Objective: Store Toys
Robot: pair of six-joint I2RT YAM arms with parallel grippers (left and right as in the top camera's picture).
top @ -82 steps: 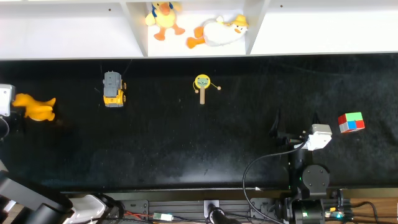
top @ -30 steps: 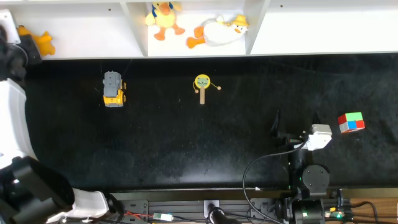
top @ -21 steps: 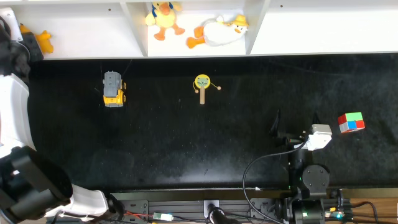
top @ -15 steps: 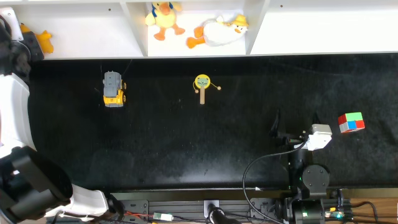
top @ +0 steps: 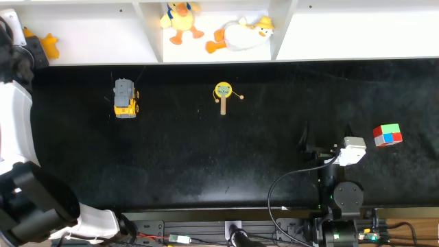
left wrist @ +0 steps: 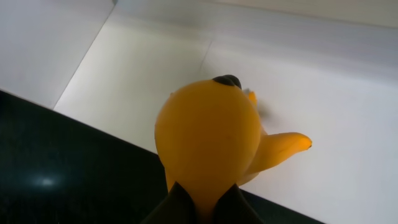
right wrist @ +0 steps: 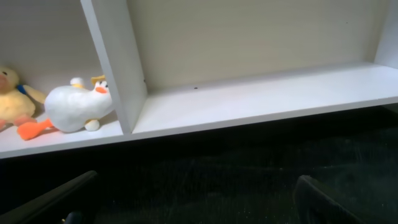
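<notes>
Left pincer (left wrist: 200, 200) of mine was clamped on the orange duck (left wrist: 208, 134), with two dark fingers (left wrist: 177, 208) pinching the toy from above at a slant. A few seconds earlier the duck had sat on the black bench (top: 206, 158) at its far left edge. Since then my left arm had carried it up into the left compartment of the white shelf (top: 89, 34), and over the last second it had barely moved. I judged the carrying to be finished, so that only the letting go and the backing out remained for this toy. Three toys were waiting on the bench: a yellow truck (top: 124, 98), a small rattle drum (top: 223, 92) and a coloured cube (top: 387, 134). A yellow plush duck (top: 180, 17) and a white plush bird (top: 240, 34) lay stored in the middle compartment. My right pincer (right wrist: 186, 205) was spread wide and held nothing, well above the bench near the cube. I could not tell whether the orange duck rested on the shelf floor or hung just above it, because its round body hid the underside. Its face was turned away, and the top view cut off most of my left wrist at the picture's edge.
</notes>
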